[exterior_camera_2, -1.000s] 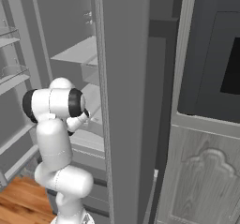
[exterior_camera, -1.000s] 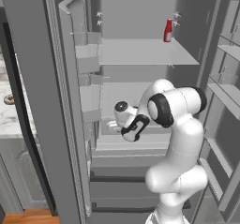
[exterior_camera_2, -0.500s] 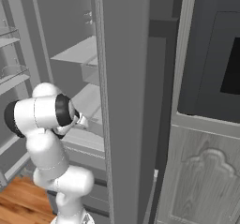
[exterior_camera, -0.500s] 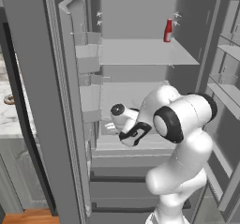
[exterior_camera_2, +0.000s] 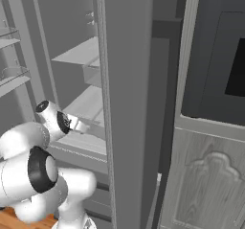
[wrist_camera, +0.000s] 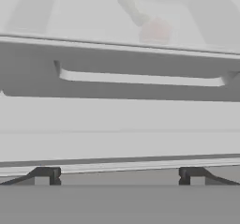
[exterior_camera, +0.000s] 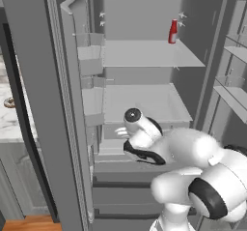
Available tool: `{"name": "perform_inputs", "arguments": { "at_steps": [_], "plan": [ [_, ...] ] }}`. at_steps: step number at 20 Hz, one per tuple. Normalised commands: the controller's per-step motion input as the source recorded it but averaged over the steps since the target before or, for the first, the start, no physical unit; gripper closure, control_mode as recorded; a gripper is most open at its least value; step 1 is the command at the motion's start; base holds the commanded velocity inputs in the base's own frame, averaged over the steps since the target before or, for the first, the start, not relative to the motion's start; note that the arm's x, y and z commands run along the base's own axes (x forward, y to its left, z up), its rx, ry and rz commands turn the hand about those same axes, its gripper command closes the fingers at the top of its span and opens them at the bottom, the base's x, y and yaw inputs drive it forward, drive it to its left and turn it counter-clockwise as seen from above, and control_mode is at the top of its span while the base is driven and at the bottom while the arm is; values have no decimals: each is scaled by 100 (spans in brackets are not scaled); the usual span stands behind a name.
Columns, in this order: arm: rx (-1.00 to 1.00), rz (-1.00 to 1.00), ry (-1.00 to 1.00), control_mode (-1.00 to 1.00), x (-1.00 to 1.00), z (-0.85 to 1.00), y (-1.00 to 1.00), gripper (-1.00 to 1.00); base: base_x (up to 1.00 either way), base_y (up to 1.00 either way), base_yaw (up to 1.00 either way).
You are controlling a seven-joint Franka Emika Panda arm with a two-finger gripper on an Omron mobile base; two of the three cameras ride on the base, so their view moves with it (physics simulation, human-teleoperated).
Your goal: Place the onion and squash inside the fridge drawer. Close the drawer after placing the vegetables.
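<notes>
Two-finger gripper (wrist_camera: 119, 175) stood wide open, holding nothing, facing the light-grey fridge drawer (wrist_camera: 120, 120) front. Inside, near the drawer's back wall, small reddish-orange onion (wrist_camera: 156, 30) touched dark green elongated squash (wrist_camera: 131, 8).

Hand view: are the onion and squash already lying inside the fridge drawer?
Yes. The onion and the squash show faintly behind the fridge drawer front wall, lying inside it side by side.

No text, label or number is readable anywhere.
</notes>
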Motion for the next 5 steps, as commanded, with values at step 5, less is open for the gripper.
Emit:
{"name": "perform_inputs", "arguments": {
  "at_steps": [5],
  "plan": [
    [0, -3, 0, -100, -88, 83, 0, -100, 0, 0, 0]
  ]
}}
